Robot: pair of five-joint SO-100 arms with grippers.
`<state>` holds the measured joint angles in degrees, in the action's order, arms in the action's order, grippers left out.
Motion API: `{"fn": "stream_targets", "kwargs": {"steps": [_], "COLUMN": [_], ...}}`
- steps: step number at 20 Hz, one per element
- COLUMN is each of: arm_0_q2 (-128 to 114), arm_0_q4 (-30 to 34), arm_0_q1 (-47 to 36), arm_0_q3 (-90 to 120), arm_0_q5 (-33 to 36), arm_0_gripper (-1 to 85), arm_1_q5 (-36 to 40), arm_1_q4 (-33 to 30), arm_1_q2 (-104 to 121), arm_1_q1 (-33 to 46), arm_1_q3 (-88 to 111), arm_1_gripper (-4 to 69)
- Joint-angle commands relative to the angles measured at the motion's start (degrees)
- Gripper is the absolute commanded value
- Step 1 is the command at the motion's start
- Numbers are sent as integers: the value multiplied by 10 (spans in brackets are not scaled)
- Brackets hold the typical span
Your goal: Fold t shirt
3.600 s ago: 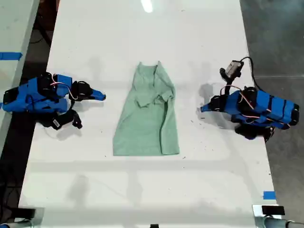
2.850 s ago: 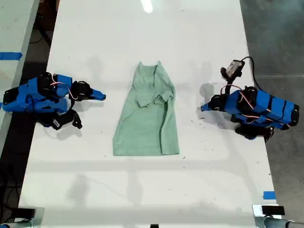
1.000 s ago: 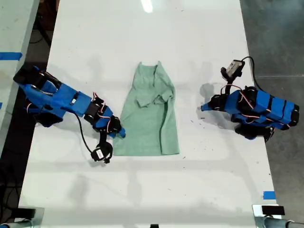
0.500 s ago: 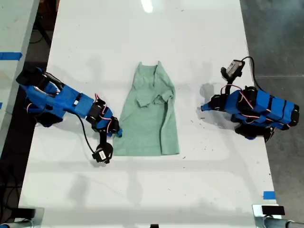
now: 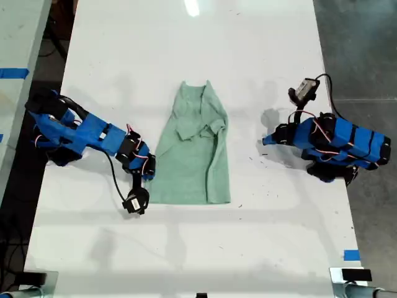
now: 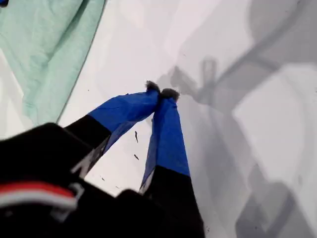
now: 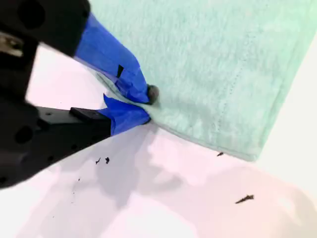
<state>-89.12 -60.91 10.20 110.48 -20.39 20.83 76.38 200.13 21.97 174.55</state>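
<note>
Exterior view: the shirt [image 5: 193,149] lies near the middle of the white table [image 5: 186,49], already narrowed lengthwise, collar end toward the view's top and hem toward its bottom, with a sleeve folded in across the chest. At the shirt's edge on the exterior view's left, close to the hem corner, my second gripper [image 5: 149,171] reaches in from an arm stretched across the table; the second wrist view shows its blue-taped fingers [image 7: 126,82] pinched on the fabric edge, one above the cloth and one under it. My first gripper [image 5: 265,141] rests well apart from the shirt, on the exterior view's right, over bare table, its tips pressed together on nothing [image 6: 161,93]. A strip of the shirt [image 6: 49,44] shows in that wrist view.
</note>
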Motion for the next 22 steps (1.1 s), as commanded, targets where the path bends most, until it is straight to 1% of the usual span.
{"fn": "stream_targets", "kwargs": {"steps": [1, 3, 6, 8, 12, 19, 22], "arm_0_q2": [-27, -61, -102, -105, -67, 166, 213], "arm_0_q4": [-24, -56, -123, -149, -135, -127, -76], "arm_0_q1": [-20, -21, -21, -31, -54, -86, -91], "arm_0_q3": [-35, -48, -108, -153, -232, -505, -528], "arm_0_q5": [18, 22, 34, 54, 105, 190, 207], "arm_0_gripper": [-2, -2, -2, -2, -2, -2, -2], "arm_1_q5": [0, 0, 0, 0, 1, 4, 4], "arm_1_q4": [2, 2, 2, 2, 2, 2, 2], "arm_1_q2": [8, 8, 8, 8, 8, 8, 8], "arm_1_q1": [4, 4, 4, 4, 4, 4, 4], "arm_1_q3": [32, 32, 32, 32, 32, 32, 32], "arm_1_gripper": [11, 11, 11, 11, 11, 11, 11]}}
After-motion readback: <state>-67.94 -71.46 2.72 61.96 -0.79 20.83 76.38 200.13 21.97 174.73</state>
